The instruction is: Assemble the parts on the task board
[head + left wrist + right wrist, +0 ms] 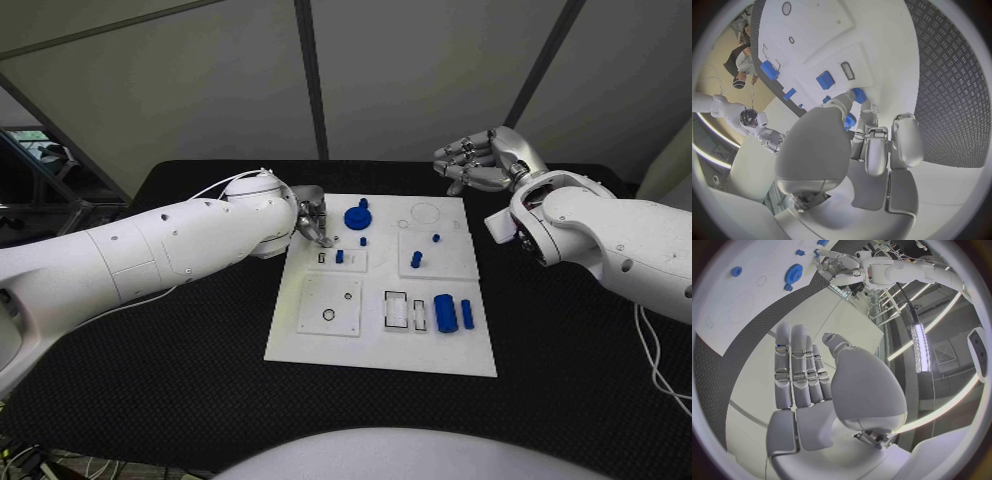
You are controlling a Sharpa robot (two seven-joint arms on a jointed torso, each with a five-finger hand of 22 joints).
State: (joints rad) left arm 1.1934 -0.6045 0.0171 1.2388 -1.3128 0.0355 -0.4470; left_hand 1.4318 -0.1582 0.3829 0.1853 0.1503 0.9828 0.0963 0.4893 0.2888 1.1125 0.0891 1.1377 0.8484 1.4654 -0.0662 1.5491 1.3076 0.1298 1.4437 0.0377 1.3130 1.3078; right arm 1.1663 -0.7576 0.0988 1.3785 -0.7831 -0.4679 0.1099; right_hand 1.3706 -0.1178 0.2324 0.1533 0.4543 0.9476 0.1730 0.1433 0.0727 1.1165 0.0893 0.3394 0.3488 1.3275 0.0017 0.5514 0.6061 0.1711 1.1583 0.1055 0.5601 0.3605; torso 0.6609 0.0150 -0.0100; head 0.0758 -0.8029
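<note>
Parts for the assembly lie on the white task board point(433, 355) in the middle of the black table point(173, 390): a blue gear point(358, 217) near its far edge, a small blue peg point(415, 259) toward the middle, and a blue cylinder point(446, 314) nearer the robot. The left hand point(313, 225) is down on the board beside the gear, its fingertips point(859, 96) touching a small blue piece point(857, 95); whether they grip it I cannot tell. The right hand point(483, 160) hangs above the far right corner, fingers straight and together, holding nothing.
</note>
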